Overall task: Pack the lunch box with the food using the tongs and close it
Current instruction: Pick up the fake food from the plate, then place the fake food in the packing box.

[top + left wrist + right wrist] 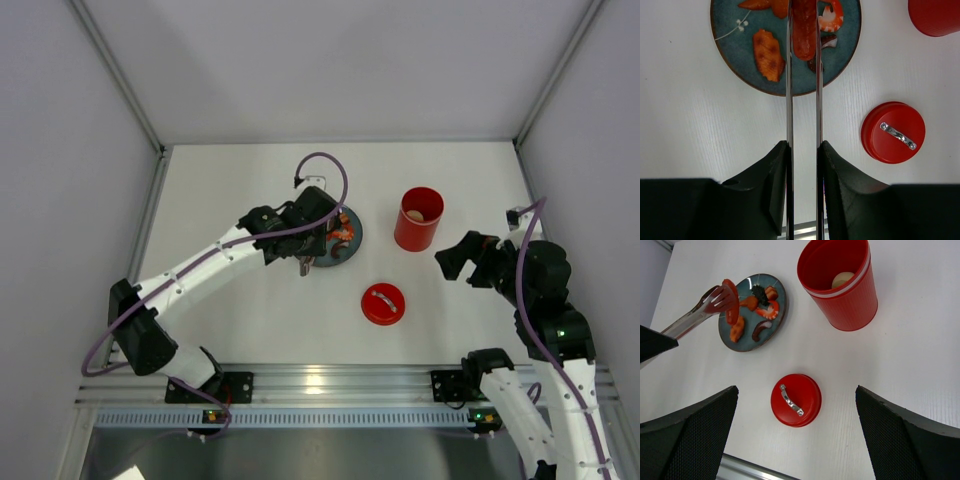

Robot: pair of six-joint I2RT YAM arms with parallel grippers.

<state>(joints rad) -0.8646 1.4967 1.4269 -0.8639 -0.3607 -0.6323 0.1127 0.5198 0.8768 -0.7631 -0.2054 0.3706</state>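
Your left gripper (803, 146) has its black jaws pressed in on the two thin metal arms of the tongs (789, 112), which run straight and near parallel toward 12 o'clock in the left wrist view. The tong tips pinch a smooth, glossy red sausage piece (804, 32) over the dark teal glazed plate (735, 67); you can't tell whether it's clear of the plate surface. On the plate you have a ridged orange fried chunk (768, 54), a curled striped shrimp (830, 16) and a small dark bit (759, 291), too small to identify. The plate's top is cut off in the left wrist view. The lunch box (850, 305), red ribbed plastic, stands upright and open at 3 o'clock from the plate, well apart, with a round beige disc (842, 279) inside, partly hidden by the wall. Its flat round lid (807, 390), with a silver handle (791, 400), lies on the white table (250, 320) at 5 o'clock from the plate. Your right gripper (455, 262) has its jaws spread wide, holding nothing, at 4 o'clock from the lunch box.
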